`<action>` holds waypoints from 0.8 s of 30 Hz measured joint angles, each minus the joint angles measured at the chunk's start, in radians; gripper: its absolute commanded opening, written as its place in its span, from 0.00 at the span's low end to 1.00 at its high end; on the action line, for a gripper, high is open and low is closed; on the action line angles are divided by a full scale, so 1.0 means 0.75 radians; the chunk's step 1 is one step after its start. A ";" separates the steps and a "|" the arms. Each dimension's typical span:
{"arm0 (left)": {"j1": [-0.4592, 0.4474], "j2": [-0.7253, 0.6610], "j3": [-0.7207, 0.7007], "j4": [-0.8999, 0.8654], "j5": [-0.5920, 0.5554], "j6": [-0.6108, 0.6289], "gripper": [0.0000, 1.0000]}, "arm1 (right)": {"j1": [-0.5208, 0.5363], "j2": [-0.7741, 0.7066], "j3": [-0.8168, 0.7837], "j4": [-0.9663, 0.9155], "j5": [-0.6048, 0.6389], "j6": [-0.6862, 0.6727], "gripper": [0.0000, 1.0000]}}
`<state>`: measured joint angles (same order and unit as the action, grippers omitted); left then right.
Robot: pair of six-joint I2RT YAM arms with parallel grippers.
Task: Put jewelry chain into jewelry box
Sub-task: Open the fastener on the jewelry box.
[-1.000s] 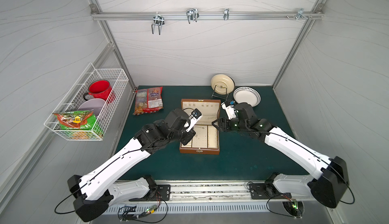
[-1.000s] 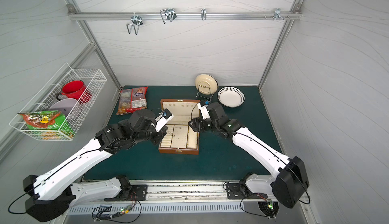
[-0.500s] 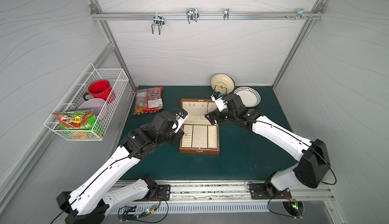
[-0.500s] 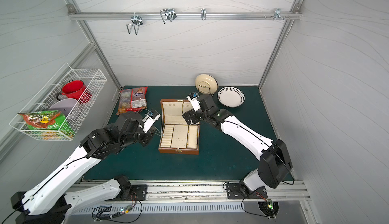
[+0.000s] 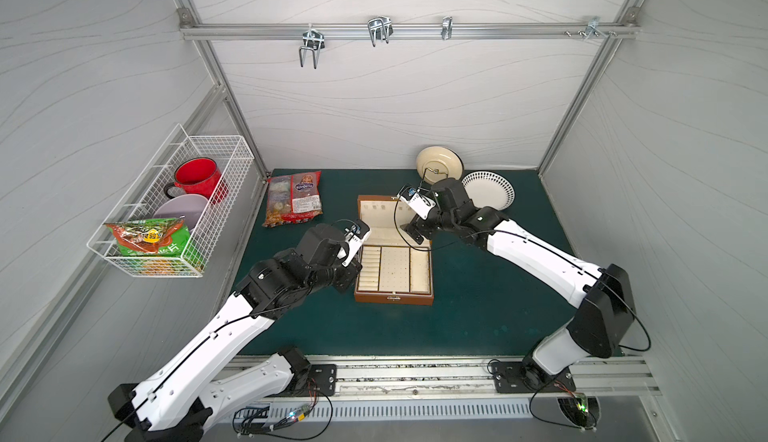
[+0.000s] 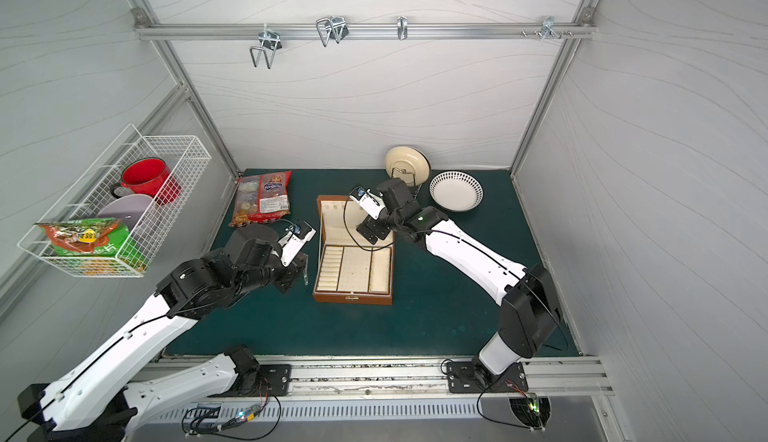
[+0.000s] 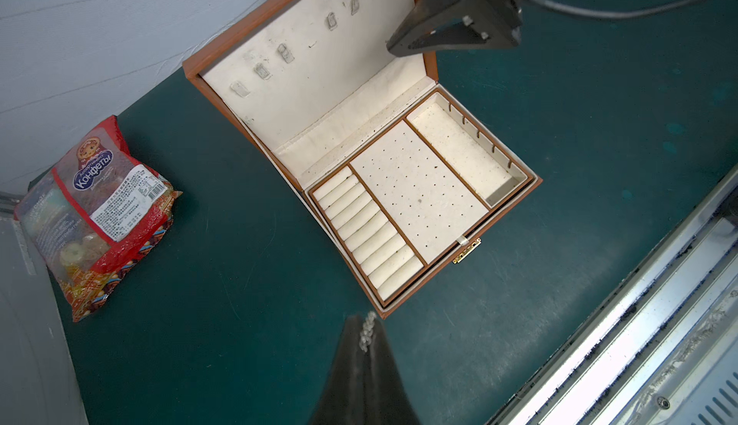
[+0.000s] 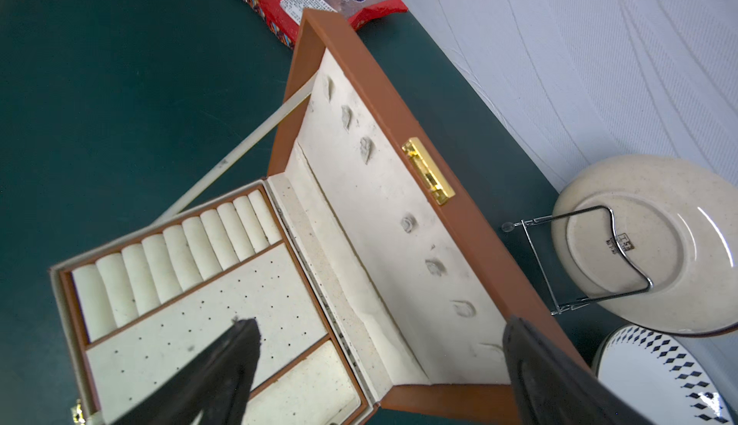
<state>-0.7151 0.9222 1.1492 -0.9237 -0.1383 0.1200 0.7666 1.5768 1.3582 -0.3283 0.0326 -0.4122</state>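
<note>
Top views, jewelry box: we see the jewelry box lying open on the green mat, lid raised toward the back wall.
Top views, left gripper: the left gripper sits just beside the box's left wall, over the mat.
Top views, right gripper: the right gripper hangs over the box's back right corner, near the lid.
Top views, surroundings: candy bag back left; a plate on a wire stand and a patterned bowl back right; wire basket on the left wall.
Left wrist, jewelry chain: we make out a few silvery links of the jewelry chain pinched between the pressed-together fingers; the rest is hidden, probably beneath the gripper.
Left wrist, tray: all three sections look bare.
Right wrist, pincer: fingers spread wide, one over the dotted middle section, one at the lid's edge, holding nothing.
</note>
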 measured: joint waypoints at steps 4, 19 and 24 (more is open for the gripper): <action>0.000 -0.002 0.000 0.003 0.007 0.000 0.00 | 0.007 0.001 -0.079 0.034 0.009 -0.130 0.99; 0.000 -0.038 -0.014 0.061 0.068 -0.003 0.00 | 0.008 -0.004 -0.270 0.276 -0.015 -0.477 0.99; 0.000 -0.050 -0.028 0.083 0.076 -0.002 0.00 | 0.007 0.005 -0.220 0.285 -0.020 -0.507 0.99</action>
<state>-0.7151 0.8848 1.1282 -0.8616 -0.0811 0.1188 0.7719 1.5806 1.1934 -0.1146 0.0177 -0.7925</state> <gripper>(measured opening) 0.044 0.989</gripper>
